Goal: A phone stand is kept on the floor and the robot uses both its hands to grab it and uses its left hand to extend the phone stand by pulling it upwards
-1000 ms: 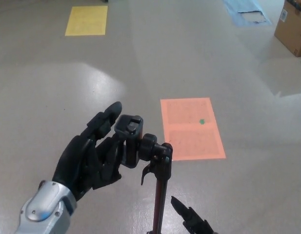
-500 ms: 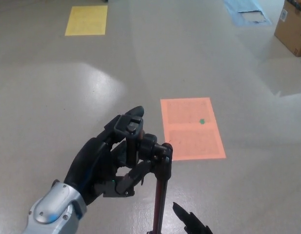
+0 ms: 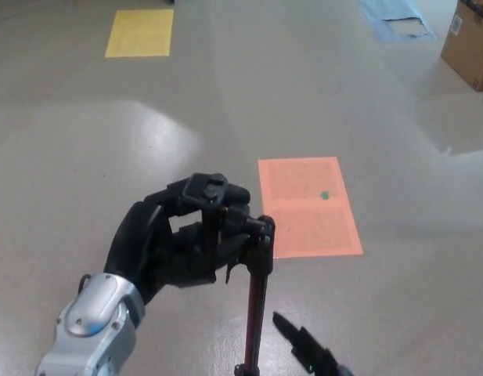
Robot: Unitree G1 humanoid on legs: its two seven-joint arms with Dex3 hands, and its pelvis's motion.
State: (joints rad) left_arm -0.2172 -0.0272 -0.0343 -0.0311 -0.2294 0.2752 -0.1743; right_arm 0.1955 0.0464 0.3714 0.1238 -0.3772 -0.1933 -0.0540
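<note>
- The view looks down from the robot's head onto a smooth grey floor (image 3: 319,94).
- A black phone stand (image 3: 255,298) rises from the bottom middle of the picture as a thin, near-upright pole, ending in a black clamp head near the centre.
- The left robot hand (image 3: 174,239), black with a silver wrist cuff, comes in from the lower left and is wrapped around the clamp head of the phone stand, its fingers (image 3: 218,192) curled over the top and the thumb tucked under.
- Only a black tip of the right robot hand (image 3: 308,351) shows at the bottom edge, just right of the pole; I cannot tell whether it is spread or closed, or whether it touches the pole.
- An orange rectangle (image 3: 310,206) with a small green dot lies flat on the floor just right of the stand's head.
- A yellow rectangle (image 3: 139,33) lies on the floor at top left, well apart.
- A cardboard box (image 3: 470,43) stands at the top right corner, with a blue sheet (image 3: 396,22) near it.
</note>
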